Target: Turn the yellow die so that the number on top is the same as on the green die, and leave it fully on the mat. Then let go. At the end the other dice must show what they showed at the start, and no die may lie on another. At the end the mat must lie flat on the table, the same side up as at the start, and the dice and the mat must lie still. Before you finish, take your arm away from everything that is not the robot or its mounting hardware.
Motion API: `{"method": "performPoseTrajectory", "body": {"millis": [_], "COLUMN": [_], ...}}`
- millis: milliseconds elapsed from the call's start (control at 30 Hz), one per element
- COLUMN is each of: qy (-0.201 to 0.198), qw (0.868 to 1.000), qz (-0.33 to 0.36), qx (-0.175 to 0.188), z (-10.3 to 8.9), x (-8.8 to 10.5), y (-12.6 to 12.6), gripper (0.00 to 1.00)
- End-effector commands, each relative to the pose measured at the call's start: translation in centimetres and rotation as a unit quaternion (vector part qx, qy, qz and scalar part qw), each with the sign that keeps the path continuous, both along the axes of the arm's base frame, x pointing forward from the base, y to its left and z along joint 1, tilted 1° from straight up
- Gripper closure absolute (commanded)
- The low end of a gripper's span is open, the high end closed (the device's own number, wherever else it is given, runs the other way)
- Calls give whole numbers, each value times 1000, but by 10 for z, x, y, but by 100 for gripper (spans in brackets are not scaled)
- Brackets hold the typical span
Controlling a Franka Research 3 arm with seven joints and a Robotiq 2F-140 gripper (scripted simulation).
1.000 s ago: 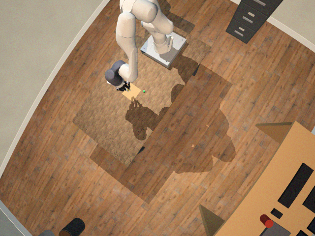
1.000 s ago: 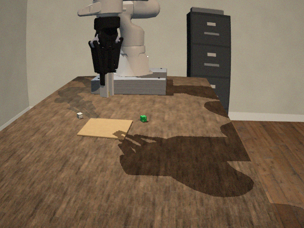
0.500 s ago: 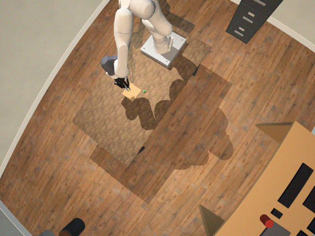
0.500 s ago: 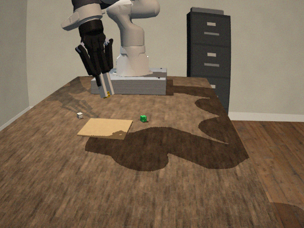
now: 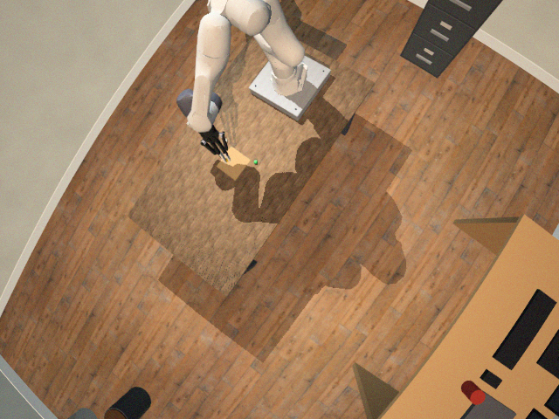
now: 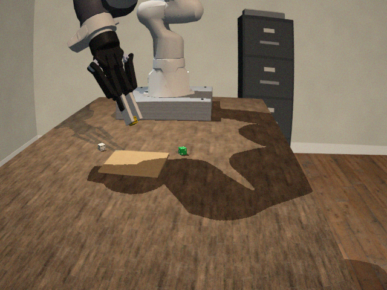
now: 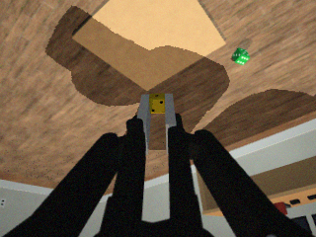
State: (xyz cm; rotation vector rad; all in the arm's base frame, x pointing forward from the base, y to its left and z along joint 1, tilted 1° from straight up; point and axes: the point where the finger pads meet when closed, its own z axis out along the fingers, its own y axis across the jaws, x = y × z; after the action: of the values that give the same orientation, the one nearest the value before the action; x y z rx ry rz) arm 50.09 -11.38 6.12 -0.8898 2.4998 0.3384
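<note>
My gripper [image 6: 133,120] [image 7: 157,106] [image 5: 225,157] is shut on the yellow die [image 6: 134,120] [image 7: 157,104]. It holds the die tilted in the air, well above the table and over the tan mat [image 6: 124,157] [image 7: 163,25] [image 5: 241,158]. The mat lies flat on the table, partly in the arm's shadow. The green die [image 6: 182,150] [image 7: 240,55] [image 5: 255,161] sits on the table just right of the mat. A white die [image 6: 101,146] sits on the table at the mat's back left corner.
The robot base [image 6: 169,106] [image 5: 288,85] stands at the back of the wooden table [image 6: 156,234]. A dark filing cabinet [image 6: 265,62] stands behind the table's right side.
</note>
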Motion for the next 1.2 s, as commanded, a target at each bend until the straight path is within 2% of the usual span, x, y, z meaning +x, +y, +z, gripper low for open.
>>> {"method": "performPoseTrajectory", "body": {"millis": [0,367,467,500,567,833,1167], "qy": [-56,-118,-124,-142,-159,-209,-217], "qw": [996,989,988,984,980,964,961], "qz": [66,62,61,61,59,55,54], "qx": [7,66,70,91,107,156,162], "z": [-2,-3,-3,-5,-5,-6,-7], "x": [-3,-5,-5,-7,-7,-9,-10], "y": [3,0,0,-1,-2,-5,-6], "gripper": [93,93,93,93,93,93,93]}}
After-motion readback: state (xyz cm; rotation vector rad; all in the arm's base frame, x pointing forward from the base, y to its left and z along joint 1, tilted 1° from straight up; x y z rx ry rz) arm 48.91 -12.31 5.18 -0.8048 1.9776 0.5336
